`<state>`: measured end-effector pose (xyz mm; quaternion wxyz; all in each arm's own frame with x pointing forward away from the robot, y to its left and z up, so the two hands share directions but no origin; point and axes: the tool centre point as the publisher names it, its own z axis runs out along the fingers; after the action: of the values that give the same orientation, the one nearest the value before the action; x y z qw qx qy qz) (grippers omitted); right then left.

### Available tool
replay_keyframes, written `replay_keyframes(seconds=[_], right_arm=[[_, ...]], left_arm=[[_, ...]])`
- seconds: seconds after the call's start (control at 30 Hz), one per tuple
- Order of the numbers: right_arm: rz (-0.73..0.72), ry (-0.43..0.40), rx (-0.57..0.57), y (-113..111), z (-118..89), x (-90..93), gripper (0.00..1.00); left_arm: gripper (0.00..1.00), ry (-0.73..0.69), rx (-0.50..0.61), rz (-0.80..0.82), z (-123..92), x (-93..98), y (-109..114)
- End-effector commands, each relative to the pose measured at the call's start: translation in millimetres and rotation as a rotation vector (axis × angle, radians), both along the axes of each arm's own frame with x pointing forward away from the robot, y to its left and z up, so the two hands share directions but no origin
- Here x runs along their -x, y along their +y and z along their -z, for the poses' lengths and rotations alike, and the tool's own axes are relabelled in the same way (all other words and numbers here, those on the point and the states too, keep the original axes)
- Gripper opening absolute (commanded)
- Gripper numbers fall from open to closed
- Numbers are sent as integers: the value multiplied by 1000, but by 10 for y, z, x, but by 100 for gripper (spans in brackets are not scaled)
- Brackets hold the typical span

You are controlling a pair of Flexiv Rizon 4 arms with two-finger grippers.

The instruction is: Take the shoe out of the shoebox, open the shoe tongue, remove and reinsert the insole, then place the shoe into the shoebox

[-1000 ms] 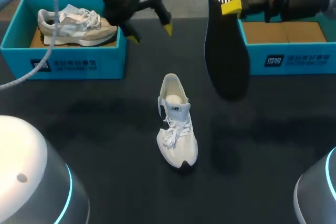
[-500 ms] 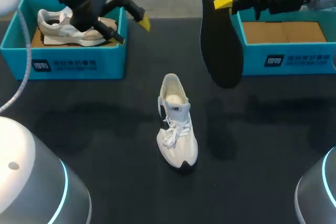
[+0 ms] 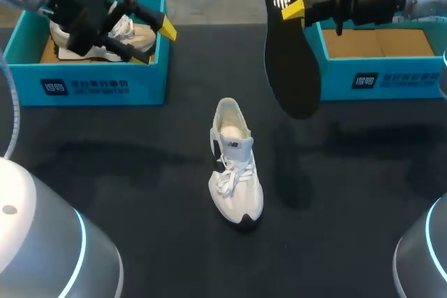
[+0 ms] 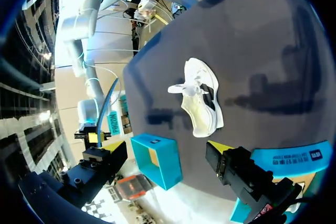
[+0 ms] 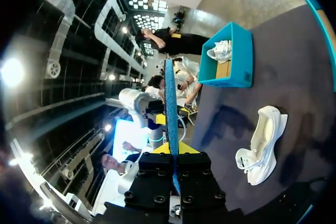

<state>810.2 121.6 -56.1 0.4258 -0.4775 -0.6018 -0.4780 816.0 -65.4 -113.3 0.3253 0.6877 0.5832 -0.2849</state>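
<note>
A white shoe (image 3: pixel 234 165) stands on the black table's middle, heel toward the far side, its mouth open. My right gripper (image 3: pixel 293 9) is shut on the heel end of a black insole (image 3: pixel 290 61), which hangs in the air right of the shoe. From the right wrist the insole (image 5: pixel 170 98) shows edge-on, rising from the right gripper (image 5: pixel 176 150), with the shoe (image 5: pixel 265 142) below. My left gripper (image 3: pixel 155 41) hangs open and holds nothing, over the left shoebox's near right corner. In the left wrist view the shoe (image 4: pixel 202 100) lies far ahead of the left gripper (image 4: pixel 165 148).
The teal left shoebox (image 3: pixel 84 82) at the far left holds a grey-beige shoe (image 3: pixel 133 33). A teal right shoebox (image 3: pixel 391 82) at the far right shows only its cardboard floor. Both wrist views take in the opposite box (image 4: pixel 157 166) (image 5: pixel 236 59).
My left arm has moved slightly left, from just right of the left shoebox to over it. The right gripper has carried the insole slightly left.
</note>
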Motion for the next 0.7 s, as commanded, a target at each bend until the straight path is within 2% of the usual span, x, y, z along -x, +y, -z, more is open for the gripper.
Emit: replay_keyframes(seconds=[0.03, 0.43, 0.7], right_arm=[[3, -1, 0, 1, 3, 10, 0], [3, -1, 0, 1, 3, 10, 0], [3, -1, 0, 1, 3, 10, 0]], left_arm=[[100, -4, 8, -2, 23, 14, 1], [100, -4, 8, -2, 23, 14, 1], [100, 2, 153, -4, -130, 64, -246]])
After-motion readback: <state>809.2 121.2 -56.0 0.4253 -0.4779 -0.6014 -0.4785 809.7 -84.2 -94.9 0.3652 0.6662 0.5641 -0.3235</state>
